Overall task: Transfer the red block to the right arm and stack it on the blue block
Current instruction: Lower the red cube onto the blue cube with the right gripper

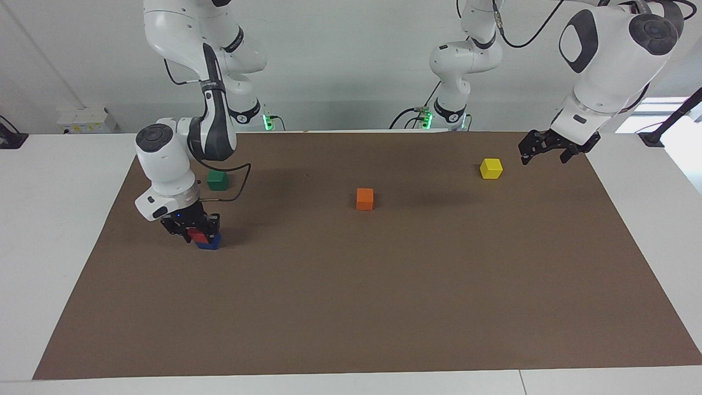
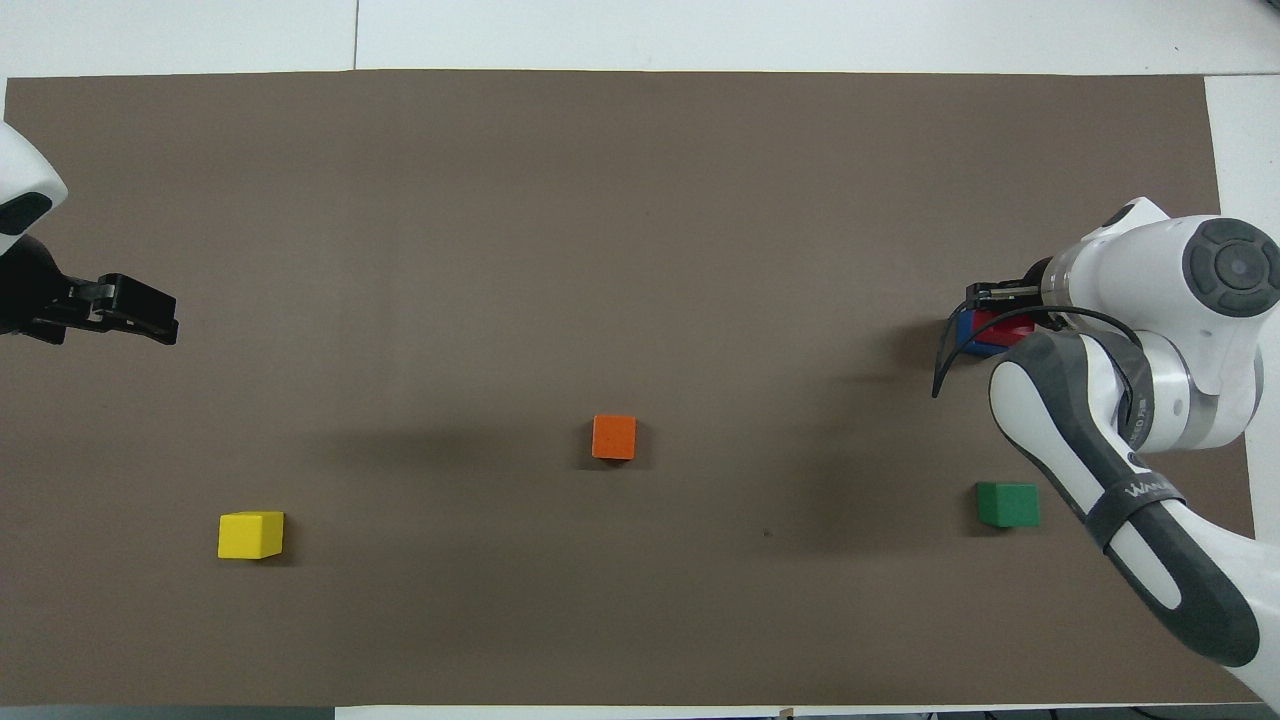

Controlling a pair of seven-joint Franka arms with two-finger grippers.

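Reaching down at about 8 o'clock in the facing view, the right gripper (image 1: 198, 235) has its jaws pinching the red block (image 1: 196, 236), which sits on the blue block (image 1: 209, 243) at the right arm's end of the brown mat (image 1: 351, 307). The right arm (image 1: 164, 164) bends steeply over them. At 10 o'clock a green block (image 1: 217, 180) lies nearer to the robots than the stack. An orange block (image 1: 364, 198) sits at the centre, and a yellow block (image 1: 491, 168) at 2 o'clock. The left gripper (image 1: 548, 151) hangs high in the air, well away from the yellow block, over the mat's edge, with its jaws spread and holding nothing; that arm waits.

In the overhead view the stack shows at 3 o'clock, the red block (image 2: 1003, 326) over the blue block (image 2: 965, 332), both partly hidden by the right gripper (image 2: 1000, 300) and the right arm (image 2: 1150, 400). The green block (image 2: 1007, 504) is at 4 o'clock, the orange block (image 2: 614, 437) near the centre, and the yellow block (image 2: 250, 535) at 8 o'clock. The left gripper (image 2: 140, 312) is at 9 o'clock over the mat (image 2: 640, 200).
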